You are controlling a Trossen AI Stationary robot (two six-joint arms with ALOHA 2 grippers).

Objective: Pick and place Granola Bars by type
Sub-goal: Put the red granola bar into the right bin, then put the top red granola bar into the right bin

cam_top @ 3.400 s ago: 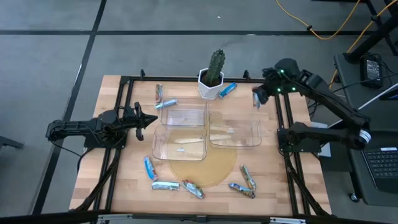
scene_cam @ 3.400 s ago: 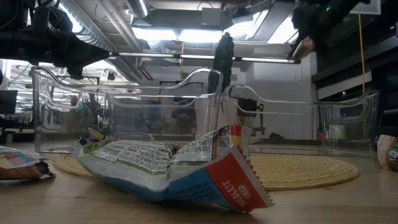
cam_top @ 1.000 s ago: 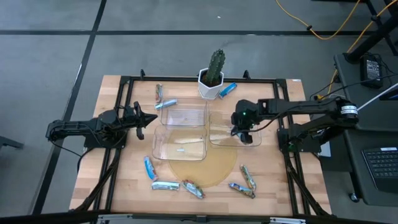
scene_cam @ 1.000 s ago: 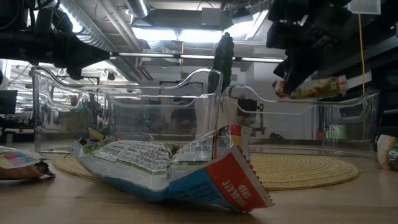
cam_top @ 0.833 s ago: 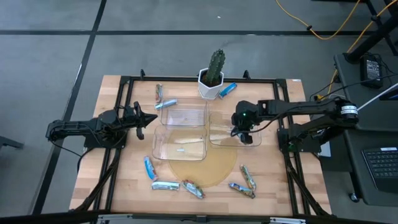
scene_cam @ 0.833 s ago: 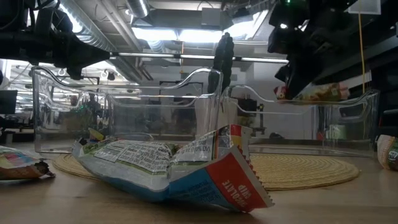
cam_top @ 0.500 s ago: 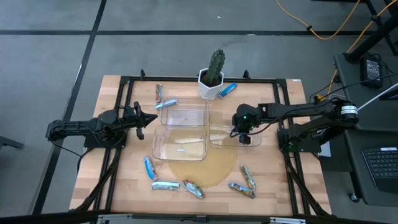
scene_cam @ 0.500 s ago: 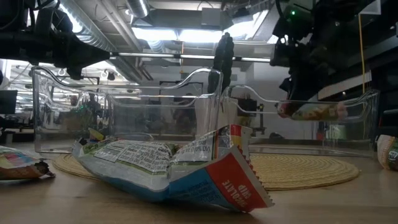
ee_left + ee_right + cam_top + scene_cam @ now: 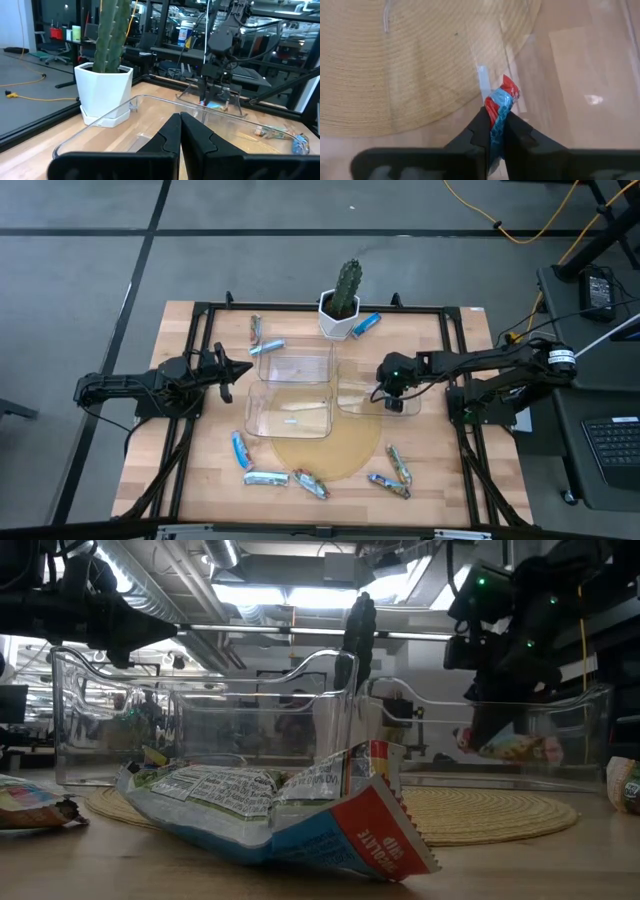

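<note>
Right gripper (image 9: pixel 496 131), pinching a granola bar (image 9: pixel 500 107) low inside the three-o'clock bin (image 9: pixel 408 408), could drag it back out if the wrapper sticks; left gripper (image 9: pixel 243 370) waits pressed together at nine o'clock

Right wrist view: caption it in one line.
Right tool shut on a granola bar, held inside a clear bin.
</note>
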